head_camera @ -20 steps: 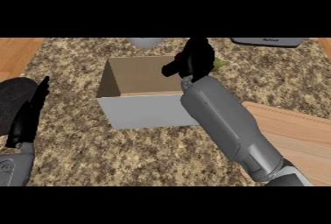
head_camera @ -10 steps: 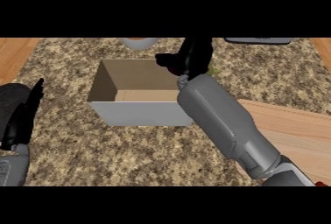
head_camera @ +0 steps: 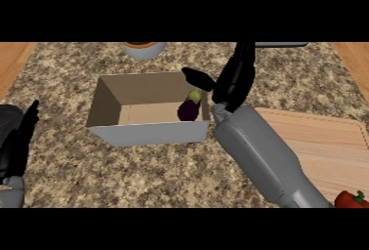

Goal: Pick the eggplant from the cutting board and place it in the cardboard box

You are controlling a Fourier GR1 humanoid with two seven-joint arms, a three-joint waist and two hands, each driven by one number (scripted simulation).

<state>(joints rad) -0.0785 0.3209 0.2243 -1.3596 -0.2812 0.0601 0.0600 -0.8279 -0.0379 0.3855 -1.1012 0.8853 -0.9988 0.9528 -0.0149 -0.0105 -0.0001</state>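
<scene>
The purple eggplant (head_camera: 190,108) with its green stem end lies inside the open cardboard box (head_camera: 108,100), against the box's right wall. My right hand (head_camera: 234,78) hangs just right of and above the box's right edge, fingers straight and pointing away, thumb spread toward the box; it holds nothing. The wooden cutting board (head_camera: 324,146) lies at the right, partly under my right forearm. My left hand (head_camera: 18,141) rests open at the view's left edge.
A red pepper (head_camera: 353,199) sits at the cutting board's lower right corner. A grey bowl with orange contents (head_camera: 144,48) stands at the back behind the box. A dark flat object (head_camera: 281,44) shows at the top right edge.
The right hand has opened and the eggplant, earlier hidden in its grip, now lies in the box. The view has shifted so the box sits lower in the picture.
</scene>
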